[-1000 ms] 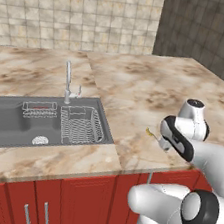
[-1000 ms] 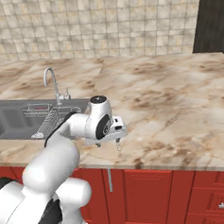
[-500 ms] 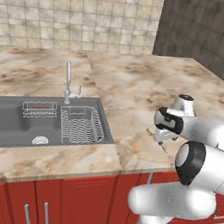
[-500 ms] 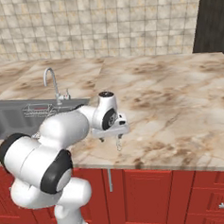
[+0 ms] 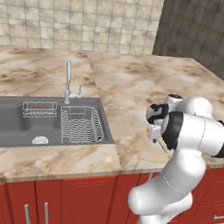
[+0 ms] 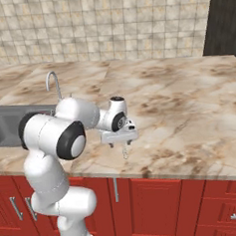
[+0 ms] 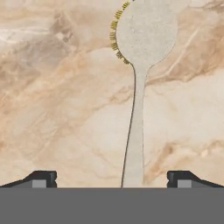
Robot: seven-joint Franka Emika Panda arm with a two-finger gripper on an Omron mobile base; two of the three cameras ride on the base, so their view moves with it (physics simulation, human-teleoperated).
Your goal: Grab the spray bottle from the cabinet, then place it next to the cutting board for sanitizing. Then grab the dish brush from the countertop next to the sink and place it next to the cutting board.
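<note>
- While the arm bends low over the front of the bench [image 5: 133, 81], that beige marbled slab carries everything noted below; its thick front edge runs above red cabinet fronts.
- Sink [image 5: 11, 122]: dark grey basin recessed toward the bench's left end, wire racks inside, slim faucet [image 5: 68, 80] at its rear rim.
- End effector [image 7: 112, 181]: hangs just above the bench near the front edge, to the right of the sink, jaws spread wide with one tip on either side of the brush handle, nothing gripped.
- Dish brush [image 7: 141, 70]: lies flat on the bench directly under the end effector, pale grey, round head with short yellow bristles along one edge, long thin handle running back between the jaws.
- Handling judgement: the brush looks light and rigid, and a smooth, narrow handle could slip or pivot. Take hold on the handle's straight middle part, jaws across its width, low to the bench, rather than on the broad head.
</note>
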